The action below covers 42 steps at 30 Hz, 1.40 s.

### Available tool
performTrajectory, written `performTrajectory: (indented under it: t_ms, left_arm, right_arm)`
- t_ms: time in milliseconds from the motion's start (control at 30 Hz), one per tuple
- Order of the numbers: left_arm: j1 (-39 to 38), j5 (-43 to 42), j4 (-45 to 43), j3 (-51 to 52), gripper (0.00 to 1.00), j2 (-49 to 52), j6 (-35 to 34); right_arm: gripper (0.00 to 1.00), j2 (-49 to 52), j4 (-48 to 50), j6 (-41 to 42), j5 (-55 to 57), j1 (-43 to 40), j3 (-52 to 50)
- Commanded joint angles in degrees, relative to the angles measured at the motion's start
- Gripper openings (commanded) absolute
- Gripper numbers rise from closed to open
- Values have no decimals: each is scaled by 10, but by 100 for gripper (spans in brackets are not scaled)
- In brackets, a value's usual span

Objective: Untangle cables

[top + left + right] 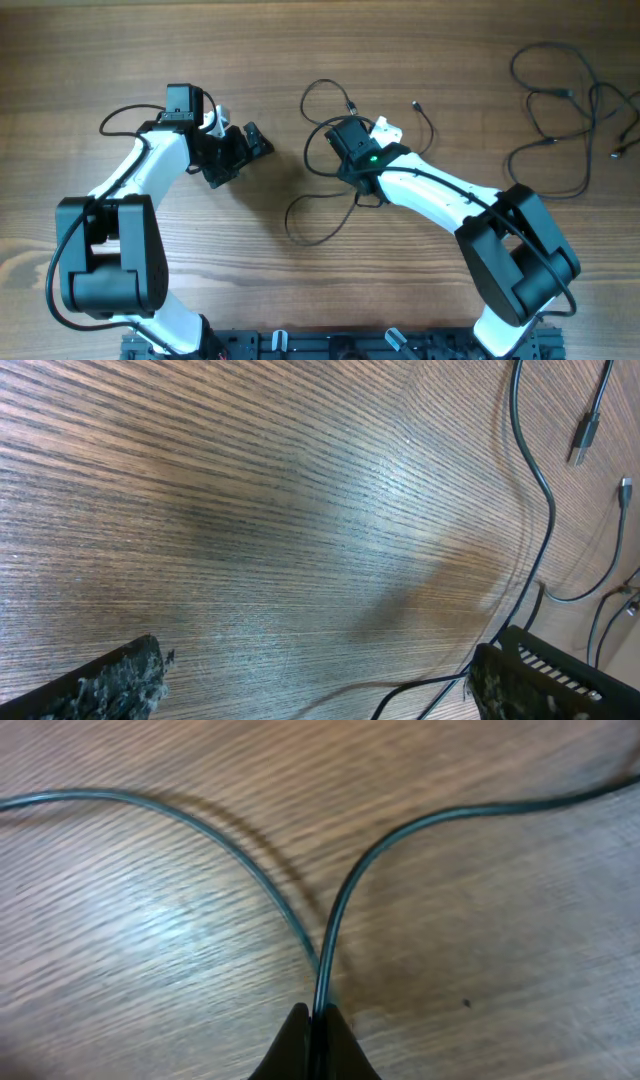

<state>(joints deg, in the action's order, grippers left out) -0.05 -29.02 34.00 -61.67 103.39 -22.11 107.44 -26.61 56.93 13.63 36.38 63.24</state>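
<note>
A tangle of thin black cables [313,100] loops across the middle of the table, under and around my right gripper [347,142]. In the right wrist view that gripper [318,1020] is shut on a cable [345,900]. Two strands leave its tips, one curving left [150,802] and one right. My left gripper [238,150] stands open to the left of the tangle. Its fingers [115,685] are wide apart over bare wood, and a cable [545,510] runs past the right finger. More cables [560,110] lie at the far right.
Small plug ends [584,435] lie on the wood at the upper right of the left wrist view. The arm bases [110,270] stand at the front left and front right. A black rail [330,345] runs along the table's front edge.
</note>
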Motion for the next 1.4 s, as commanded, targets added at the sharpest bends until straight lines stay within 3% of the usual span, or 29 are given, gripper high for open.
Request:
performTrajectory:
  t_ms: [0, 67, 167, 233, 300, 400, 533, 667, 833, 1033, 1200, 1300, 1367]
  left_arm:
    - [-2, 1, -2, -6, 100, -10, 5]
    - [-2, 1, -2, -6, 100, -10, 5]
    - [-2, 1, -2, -6, 100, -10, 5]
    - [-2, 1, -2, -6, 100, -10, 5]
    - [-2, 1, -2, -6, 100, -10, 5]
    - [-2, 1, -2, -6, 100, -10, 5]
    - [-2, 1, -2, -6, 100, -10, 5]
    - [-2, 1, -2, -6, 100, -10, 5]
    - [-2, 1, -2, -6, 100, -10, 5]
    - [-2, 1, -2, -6, 100, -10, 5]
    - [-2, 1, -2, -6, 100, -10, 5]
    - [-2, 1, -2, -6, 100, -10, 5]
    - [-2, 1, -2, -6, 100, -10, 5]
  right_arm:
    - [13, -5, -7, -81, -38, -1, 9]
    - [24, -17, -22, -100, -47, -1, 19]
    - [58, -23, -37, -101, -47, -1, 20]
    - [62, -19, -54, -104, -57, -1, 20]
    - [62, -13, -56, -104, -78, -3, 20]
    - [52, 0, -56, -104, -94, -11, 20]
    - [49, 24, -48, -104, -133, -27, 20]
    - [23, 39, -45, -104, -173, -51, 20]
    - [5, 40, -46, -105, -183, -62, 20]
    - [4, 30, -39, -172, -240, -65, 29]
    - [4, -40, -59, -242, -257, -65, 66]
    - [5, -116, -58, -263, -222, -65, 88]
    - [5, -179, -55, -283, -136, -65, 102]
